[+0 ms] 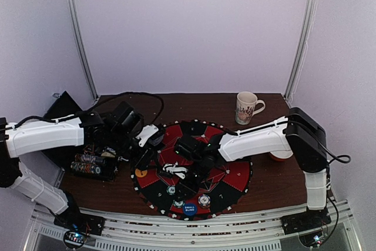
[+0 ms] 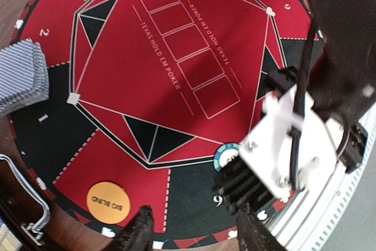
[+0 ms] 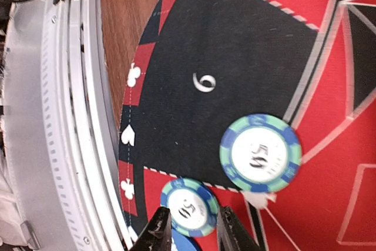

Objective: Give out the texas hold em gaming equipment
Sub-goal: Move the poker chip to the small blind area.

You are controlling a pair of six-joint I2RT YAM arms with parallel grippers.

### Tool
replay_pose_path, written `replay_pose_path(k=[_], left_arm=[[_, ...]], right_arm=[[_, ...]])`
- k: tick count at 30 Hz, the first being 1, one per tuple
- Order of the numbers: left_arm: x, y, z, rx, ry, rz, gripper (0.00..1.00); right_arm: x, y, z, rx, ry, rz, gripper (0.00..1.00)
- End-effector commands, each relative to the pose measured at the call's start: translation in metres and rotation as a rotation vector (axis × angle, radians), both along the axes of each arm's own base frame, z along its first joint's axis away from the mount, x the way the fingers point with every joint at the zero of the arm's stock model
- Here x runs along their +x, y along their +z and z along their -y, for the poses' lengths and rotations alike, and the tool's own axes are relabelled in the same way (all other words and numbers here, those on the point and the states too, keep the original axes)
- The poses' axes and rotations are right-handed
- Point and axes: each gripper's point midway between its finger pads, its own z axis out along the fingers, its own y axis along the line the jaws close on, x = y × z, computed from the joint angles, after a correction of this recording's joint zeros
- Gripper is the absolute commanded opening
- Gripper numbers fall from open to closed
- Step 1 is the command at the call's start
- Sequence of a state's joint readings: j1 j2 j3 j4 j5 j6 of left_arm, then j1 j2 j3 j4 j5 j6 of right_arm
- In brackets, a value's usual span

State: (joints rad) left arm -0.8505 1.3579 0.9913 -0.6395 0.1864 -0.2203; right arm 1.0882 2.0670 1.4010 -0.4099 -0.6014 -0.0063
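Nearest the arm bases, the blue button (image 1: 190, 208) lies on the near rim of the round red-and-black mat (image 1: 238, 174), which sits on the table (image 1: 271, 181). Just beyond it, beside the black field marked 9, the right claw (image 3: 194, 227) hangs low over the mat. Its two fingers press against opposite sides of the near 50 chip (image 3: 189, 207), pinching it by the rim. The second 50 chip (image 3: 260, 154) lies flat a little farther in, near the first but apart from it, where the black field meets the red centre.

To the left, the orange button (image 2: 110, 202) marked BIG BLIND rests on a red field at the mat's edge. The left claw (image 2: 197, 230) hovers above the mat just beside this button, its fingers spread with nothing between them.

Farther along the left edge, the deck (image 2: 20, 77) of grey-blue cards lies partly on the mat. A dark case (image 1: 91, 166) holding rows of chips sits on the table to the mat's left. The bowl (image 1: 281, 156) peeks out behind the right arm. At the far side stands the mug (image 1: 247, 107), well apart from the mat.
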Motion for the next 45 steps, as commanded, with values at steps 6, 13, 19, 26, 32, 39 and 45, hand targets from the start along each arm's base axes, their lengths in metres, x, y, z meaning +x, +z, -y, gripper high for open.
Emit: replay_pose_path(k=[6,13,19,26,32,39,45], left_arm=[[-0.001,-0.038,0.029,-0.047,-0.026,-0.047,0.4],[-0.012,-0.081,0.071,0.062,-0.157,-0.054,0.26],[-0.037,-0.128,0.071,0.204,-0.243,-0.128,0.18],[-0.084,-0.136,0.046,0.282,-0.328,-0.259,0.12],[-0.098,-0.116,0.039,0.24,-0.315,-0.305,0.09],[-0.086,-0.093,0.055,0.178,-0.297,-0.242,0.14],[-0.074,-0.074,0.048,0.189,-0.261,-0.163,0.39]], right_arm=[[0.085,0.081,0.037,0.191,-0.317,0.059,0.34],[0.111,0.086,0.073,0.16,-0.446,0.152,0.34],[0.106,0.078,0.086,0.14,-0.462,0.153,0.34],[0.103,0.077,0.089,0.137,-0.458,0.152,0.34],[0.103,0.075,0.087,0.135,-0.447,0.146,0.33],[0.105,0.075,0.086,0.128,-0.438,0.151,0.34],[0.103,0.075,0.089,0.119,-0.434,0.156,0.34]])
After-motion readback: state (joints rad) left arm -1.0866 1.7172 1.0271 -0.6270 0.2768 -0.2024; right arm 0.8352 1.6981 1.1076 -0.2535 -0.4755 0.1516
